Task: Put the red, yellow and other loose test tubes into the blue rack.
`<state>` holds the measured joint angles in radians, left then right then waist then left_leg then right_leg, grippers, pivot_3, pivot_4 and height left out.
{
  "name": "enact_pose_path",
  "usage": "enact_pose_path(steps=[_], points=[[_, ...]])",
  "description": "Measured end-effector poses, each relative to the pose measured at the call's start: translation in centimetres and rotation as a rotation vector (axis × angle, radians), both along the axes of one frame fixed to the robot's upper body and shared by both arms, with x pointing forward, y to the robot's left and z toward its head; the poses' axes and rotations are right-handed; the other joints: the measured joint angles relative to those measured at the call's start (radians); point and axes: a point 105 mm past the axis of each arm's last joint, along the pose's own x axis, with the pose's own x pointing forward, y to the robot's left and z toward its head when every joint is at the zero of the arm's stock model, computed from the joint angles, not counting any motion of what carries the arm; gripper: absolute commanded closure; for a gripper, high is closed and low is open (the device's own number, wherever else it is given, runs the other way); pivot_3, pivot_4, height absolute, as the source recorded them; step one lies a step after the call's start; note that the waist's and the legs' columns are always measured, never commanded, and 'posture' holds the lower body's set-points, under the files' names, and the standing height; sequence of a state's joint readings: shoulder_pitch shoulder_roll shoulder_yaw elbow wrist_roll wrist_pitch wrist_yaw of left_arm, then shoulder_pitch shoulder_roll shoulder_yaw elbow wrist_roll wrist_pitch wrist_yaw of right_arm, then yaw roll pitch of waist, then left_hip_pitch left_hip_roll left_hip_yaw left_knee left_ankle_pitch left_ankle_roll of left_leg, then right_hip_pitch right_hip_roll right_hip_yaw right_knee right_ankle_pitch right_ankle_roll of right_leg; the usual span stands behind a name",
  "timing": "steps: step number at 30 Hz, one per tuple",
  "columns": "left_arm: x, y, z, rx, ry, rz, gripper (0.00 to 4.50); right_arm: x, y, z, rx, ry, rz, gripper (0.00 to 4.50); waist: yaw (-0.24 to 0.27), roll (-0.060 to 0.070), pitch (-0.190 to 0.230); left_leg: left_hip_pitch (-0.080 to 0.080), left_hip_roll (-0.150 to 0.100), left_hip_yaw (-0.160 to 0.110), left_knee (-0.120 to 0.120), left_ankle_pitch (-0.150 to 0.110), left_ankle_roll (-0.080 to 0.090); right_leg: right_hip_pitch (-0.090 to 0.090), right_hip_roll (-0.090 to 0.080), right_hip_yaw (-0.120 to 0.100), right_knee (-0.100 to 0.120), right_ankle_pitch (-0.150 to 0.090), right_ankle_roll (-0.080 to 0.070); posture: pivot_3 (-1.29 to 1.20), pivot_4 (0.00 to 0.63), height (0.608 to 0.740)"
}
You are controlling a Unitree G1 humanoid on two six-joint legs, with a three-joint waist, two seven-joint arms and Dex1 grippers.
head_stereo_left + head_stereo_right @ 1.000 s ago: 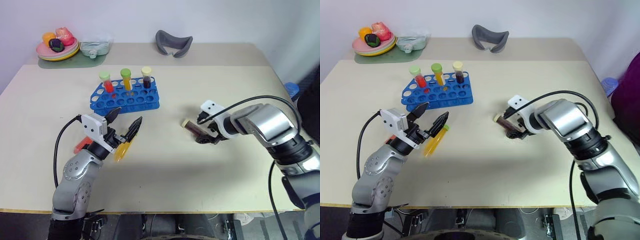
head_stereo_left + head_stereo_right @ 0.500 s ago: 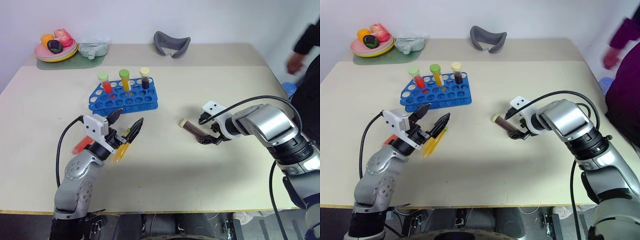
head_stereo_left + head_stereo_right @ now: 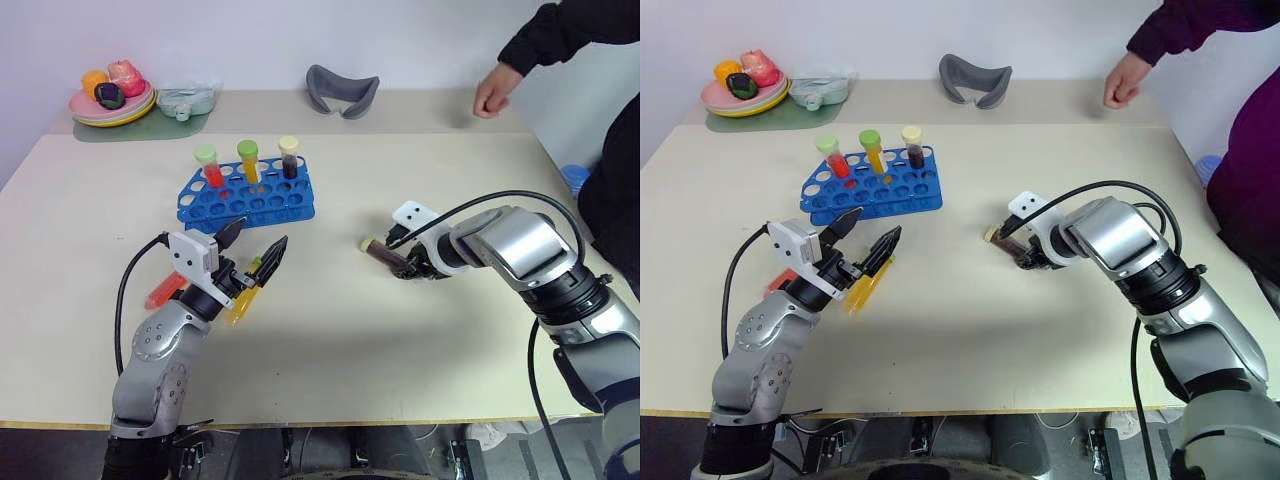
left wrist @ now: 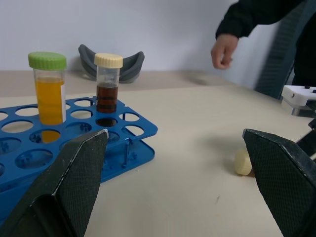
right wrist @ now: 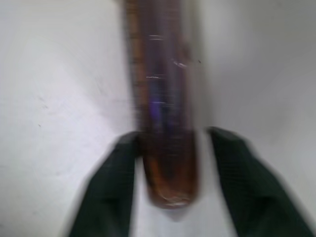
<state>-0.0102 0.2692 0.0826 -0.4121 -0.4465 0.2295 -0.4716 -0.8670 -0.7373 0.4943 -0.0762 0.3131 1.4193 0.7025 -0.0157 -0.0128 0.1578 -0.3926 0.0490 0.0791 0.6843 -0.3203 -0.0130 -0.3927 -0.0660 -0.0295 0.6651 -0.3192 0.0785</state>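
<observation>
Right jaws newly shut on brown tube (image 3: 384, 255)

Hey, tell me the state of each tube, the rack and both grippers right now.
left gripper: open, empty.
right gripper: shut on the brown tube.
brown tube: lying flat, gripped.
yellow tube: lying loose, below left gripper.
red tube: lying loose.
blue rack: holds three upright tubes.

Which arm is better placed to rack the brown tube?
Right. Its gripper is at the brown tube, fingers either side of it on the table. The left gripper hovers open, well away from it.
</observation>
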Motion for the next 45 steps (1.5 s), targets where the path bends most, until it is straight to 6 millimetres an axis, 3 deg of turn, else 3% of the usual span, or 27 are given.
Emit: enact_pose_path(steps=[10,13,18,21,26,30,38,45], points=[[0.1,0.0,0.1,0.001,-0.001,0.0,0.0,0.0,0.4,0.1,0.021,-0.027,0.036,2.83,-0.001,0.0,0.0,0.0,0.0,0.0,0.0,0.0,0.0,0.0,0.0,0.0,0.0,0.0,0.0,0.0,0.15,0.735],[0.1,0.0,0.2,0.002,-0.002,0.003,0.0,0.1,2.7,1.2,0.117,-0.144,0.166,2.83,-0.001,0.001,0.001,-0.001,0.0,0.0,-0.001,0.0,0.0,-0.002,0.0,0.0,0.0,0.0,0.0,0.0,0.15,0.735],[-0.2,1.0,-0.3,0.024,0.015,0.032,0.0,2.1,7.5,7.1,0.479,-0.546,0.218,2.83,-0.001,0.001,0.001,-0.002,0.0,0.001,-0.002,0.002,-0.004,-0.003,0.001,0.0,0.0,0.0,0.0,0.0,0.15,0.735],[-0.2,2.0,-0.2,0.038,0.012,0.059,0.0,2.7,10.3,8.8,0.638,-0.69,0.208,2.83,-0.002,0.001,0.001,-0.002,0.0,0.001,-0.001,0.003,-0.006,-0.003,0.001,0.0,0.0,0.0,0.0,0.0,0.15,0.735],[-0.1,3.1,-0.1,0.053,0.003,0.092,0.0,4.7,14.7,8.4,0.773,-0.752,0.159,2.83,-0.003,0.001,0.001,-0.002,0.0,0.002,-0.001,0.004,-0.006,-0.003,0.001,0.0,0.0,0.0,0.0,0.0,0.15,0.735],[-0.3,3.9,-0.3,0.057,0.005,0.12,0.0,7.0,16.6,7.9,0.842,-0.815,0.05,2.83,-0.006,0.001,0.001,-0.002,0.0,0.002,-0.002,0.004,-0.007,-0.003,0.001,0.0,0.0,0.0,0.0,0.0,0.15,0.735],[-0.8,4.7,-0.7,0.059,0.02,0.149,0.0,8.1,18.2,5.6,0.879,-0.888,-0.033,2.83,-0.009,0.001,0.002,-0.002,0.0,0.002,-0.002,0.004,-0.007,-0.004,0.0,0.0,0.001,0.0,0.0,0.0,0.15,0.735],[-1.1,4.6,-0.4,0.059,0.007,0.157,0.0,8.6,18.0,5.0,0.898,-0.904,-0.075,2.83,-0.024,0.002,0.002,-0.002,0.0,0.002,-0.002,0.004,-0.007,-0.003,0.0,0.0,0.001,0.0,0.0,0.0,0.15,0.735]])
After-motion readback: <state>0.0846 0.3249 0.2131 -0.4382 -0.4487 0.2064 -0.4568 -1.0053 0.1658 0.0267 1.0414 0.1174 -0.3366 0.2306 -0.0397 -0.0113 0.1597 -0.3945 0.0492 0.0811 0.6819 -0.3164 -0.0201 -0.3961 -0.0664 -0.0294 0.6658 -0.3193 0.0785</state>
